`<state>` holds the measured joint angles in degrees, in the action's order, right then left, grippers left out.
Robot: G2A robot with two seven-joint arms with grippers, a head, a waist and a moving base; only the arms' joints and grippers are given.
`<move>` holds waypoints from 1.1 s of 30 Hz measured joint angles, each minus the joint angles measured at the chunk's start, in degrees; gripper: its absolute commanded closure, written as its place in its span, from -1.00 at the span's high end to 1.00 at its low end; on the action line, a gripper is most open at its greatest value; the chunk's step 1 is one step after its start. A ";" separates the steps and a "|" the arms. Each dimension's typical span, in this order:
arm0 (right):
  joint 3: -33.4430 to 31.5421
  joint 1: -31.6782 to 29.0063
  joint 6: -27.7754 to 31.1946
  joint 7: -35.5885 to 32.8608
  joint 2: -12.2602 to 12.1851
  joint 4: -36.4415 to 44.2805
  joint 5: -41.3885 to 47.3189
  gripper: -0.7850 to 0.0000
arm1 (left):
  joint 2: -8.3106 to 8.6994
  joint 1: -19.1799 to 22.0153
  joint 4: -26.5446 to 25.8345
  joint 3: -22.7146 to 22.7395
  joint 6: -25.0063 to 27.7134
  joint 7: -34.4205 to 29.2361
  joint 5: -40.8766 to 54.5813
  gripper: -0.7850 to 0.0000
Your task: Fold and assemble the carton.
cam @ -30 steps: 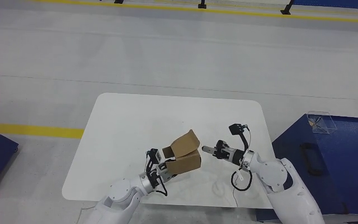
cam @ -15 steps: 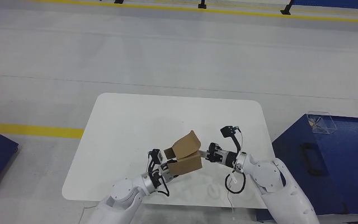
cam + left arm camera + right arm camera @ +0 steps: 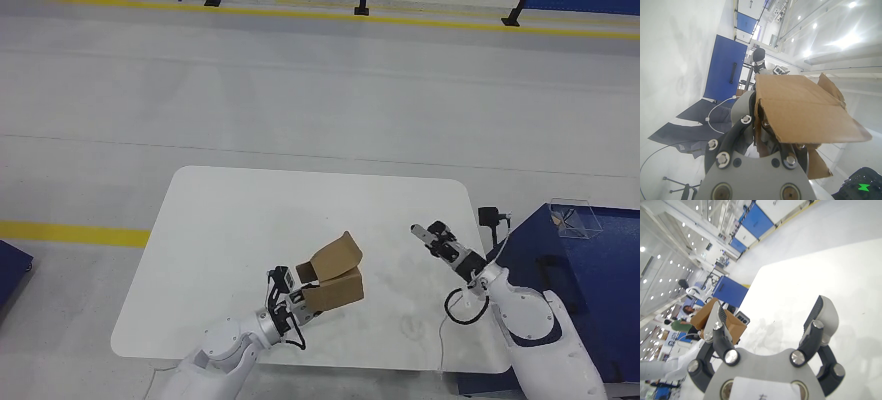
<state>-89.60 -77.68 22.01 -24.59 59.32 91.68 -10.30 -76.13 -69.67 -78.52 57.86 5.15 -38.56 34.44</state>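
So the brown cardboard carton [image 3: 335,288] is held over the near side of the white table [image 3: 250,220], a bit left of the middle and close to the robot's edge. The left gripper [image 3: 293,297] has it by the end facing the robot. In the left wrist view the gripper is clamped on one cardboard wall of the carton [image 3: 800,113], with one finger outside and the other tucked inside (mostly hidden by the cardboard). One big flap [image 3: 333,256] is tilted up and away from the body of the box instead of lying flat, so it's only partly folded. The bottom of the carton isn't touching the table but is lifted well off it.

The right gripper [image 3: 424,232] is over the right part of the table, well apart from the carton, and it points toward the far side. Its fingers [image 3: 821,309] are spread wide with nothing between them, just bare tabletop beyond. In the right wrist view the carton [image 3: 703,313] shows off past one finger.

There's a blue cabinet [image 3: 570,300] just beside the table's right edge, with a small clear plastic box [image 3: 572,216] on top of it.
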 measured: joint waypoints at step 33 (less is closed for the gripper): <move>-3.52 -2.20 2.52 3.62 -0.06 -0.18 2.69 1.00 | -1.18 -0.29 -4.72 -2.38 -7.47 7.97 5.34 -1.00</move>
<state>-93.11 -79.88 24.53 -20.97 59.26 91.50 -7.61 -77.31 -69.96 -83.23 55.48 -2.32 -30.60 39.77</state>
